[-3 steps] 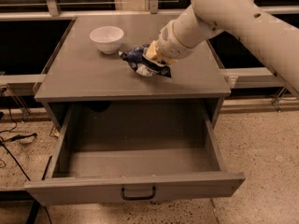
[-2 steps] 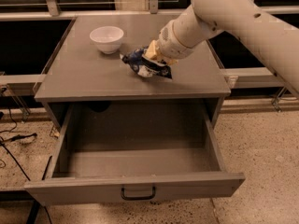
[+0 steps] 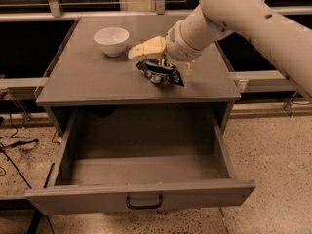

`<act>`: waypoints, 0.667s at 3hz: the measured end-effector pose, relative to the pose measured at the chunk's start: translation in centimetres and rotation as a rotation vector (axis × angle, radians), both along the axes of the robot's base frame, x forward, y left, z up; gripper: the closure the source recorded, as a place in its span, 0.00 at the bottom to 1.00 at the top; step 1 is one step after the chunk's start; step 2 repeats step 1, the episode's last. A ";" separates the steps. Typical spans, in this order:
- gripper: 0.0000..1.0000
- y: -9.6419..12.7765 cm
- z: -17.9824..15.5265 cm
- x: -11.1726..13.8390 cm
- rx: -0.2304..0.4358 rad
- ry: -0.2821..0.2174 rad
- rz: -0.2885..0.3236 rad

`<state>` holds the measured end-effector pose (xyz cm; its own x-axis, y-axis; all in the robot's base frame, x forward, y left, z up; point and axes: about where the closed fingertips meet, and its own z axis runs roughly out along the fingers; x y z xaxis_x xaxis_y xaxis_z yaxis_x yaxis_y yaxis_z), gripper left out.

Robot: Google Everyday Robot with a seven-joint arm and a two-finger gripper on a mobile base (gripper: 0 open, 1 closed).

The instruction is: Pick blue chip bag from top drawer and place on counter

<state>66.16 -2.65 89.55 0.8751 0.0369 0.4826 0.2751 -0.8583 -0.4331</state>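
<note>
- Down at the front, the top drawer (image 3: 146, 169) is pulled far out. Its dark handle (image 3: 144, 202) sits in the middle of the front panel.
- Around the drawer is a speckled floor (image 3: 273, 155). Black cables (image 3: 14, 147) lie on it at the left.
- Above the drawer is the counter (image 3: 87, 82), the flat grey top of the cabinet.
- The blue chip bag (image 3: 161, 73) lies on the counter, a bit right of the middle. It is crumpled and it is not in the drawer.
- The gripper (image 3: 162, 61) hangs right over the bag. Its cream fingers (image 3: 146, 48) are spread apart, one over the bag's left end and one just beside its right end. I cannot tell if they touch the bag.
- A big white arm (image 3: 253, 18) reaches in from the top right. It hides the back right part of the counter.
- A white bowl (image 3: 111, 39) stands upright farther back on the left, near the bag but not touching it.
- Behind the counter runs a pale rail (image 3: 29, 16).
</note>
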 end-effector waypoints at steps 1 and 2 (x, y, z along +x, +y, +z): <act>0.00 0.0 0.0 0.0 0.000 0.000 0.000; 0.00 0.0 0.0 0.0 0.000 0.000 0.000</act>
